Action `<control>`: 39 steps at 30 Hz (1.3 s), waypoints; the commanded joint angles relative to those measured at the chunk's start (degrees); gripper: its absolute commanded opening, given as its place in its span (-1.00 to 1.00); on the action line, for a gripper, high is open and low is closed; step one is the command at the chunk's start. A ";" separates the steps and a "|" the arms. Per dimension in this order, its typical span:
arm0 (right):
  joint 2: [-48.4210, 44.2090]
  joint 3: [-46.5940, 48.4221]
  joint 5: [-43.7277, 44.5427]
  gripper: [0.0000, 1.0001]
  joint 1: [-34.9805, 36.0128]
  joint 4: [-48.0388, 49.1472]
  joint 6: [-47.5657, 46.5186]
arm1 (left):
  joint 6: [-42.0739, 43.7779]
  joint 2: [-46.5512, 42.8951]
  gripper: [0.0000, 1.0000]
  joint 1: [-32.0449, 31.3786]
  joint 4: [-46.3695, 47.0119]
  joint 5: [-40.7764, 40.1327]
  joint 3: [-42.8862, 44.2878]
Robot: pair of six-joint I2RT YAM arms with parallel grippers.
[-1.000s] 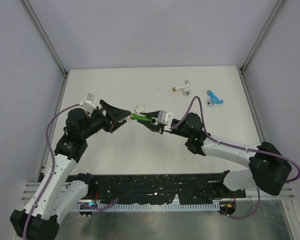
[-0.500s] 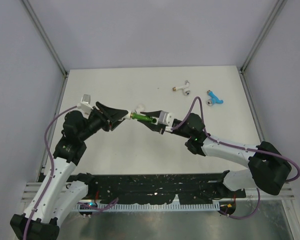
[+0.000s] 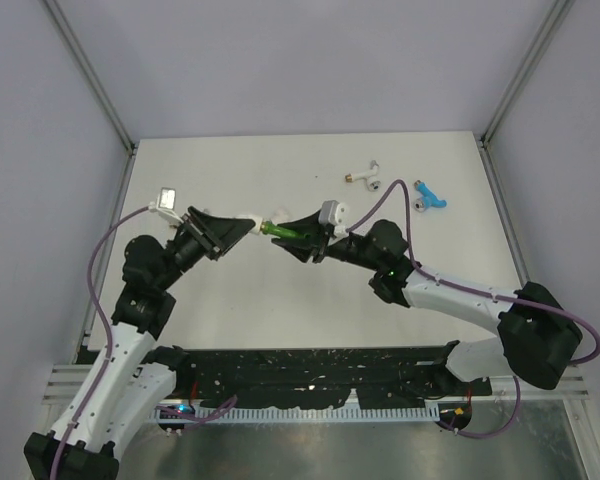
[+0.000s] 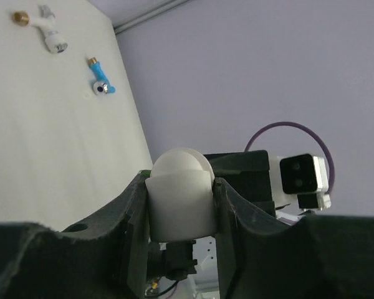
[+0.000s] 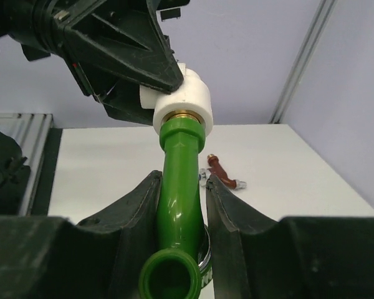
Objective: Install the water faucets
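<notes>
One faucet mid-install: your left gripper [image 3: 238,226] clamps a white fitting [image 4: 179,199], your right gripper [image 3: 292,235] clamps the green faucet [image 5: 177,180] joined to it.
White faucet [image 3: 365,176], blue faucet [image 3: 429,193] and brown faucet [image 5: 224,174] wait.

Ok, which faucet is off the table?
The green faucet, clamped in the right gripper, its end in a white fitting. The white faucet, blue faucet and brown faucet lie on the table.
</notes>
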 commanded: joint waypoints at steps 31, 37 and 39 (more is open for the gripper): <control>6.94 17.15 -6.33 -0.29 -3.49 7.32 78.05 | 43.10 -1.97 -1.00 0.85 35.34 9.02 -2.06; 3.08 14.33 -3.43 0.34 -4.37 -0.41 63.64 | 43.90 -7.77 -1.00 0.76 16.70 -3.57 -1.28; 2.46 13.28 -2.47 0.40 -5.07 -0.86 60.56 | 42.94 -9.09 -1.00 0.68 12.48 -6.64 -1.18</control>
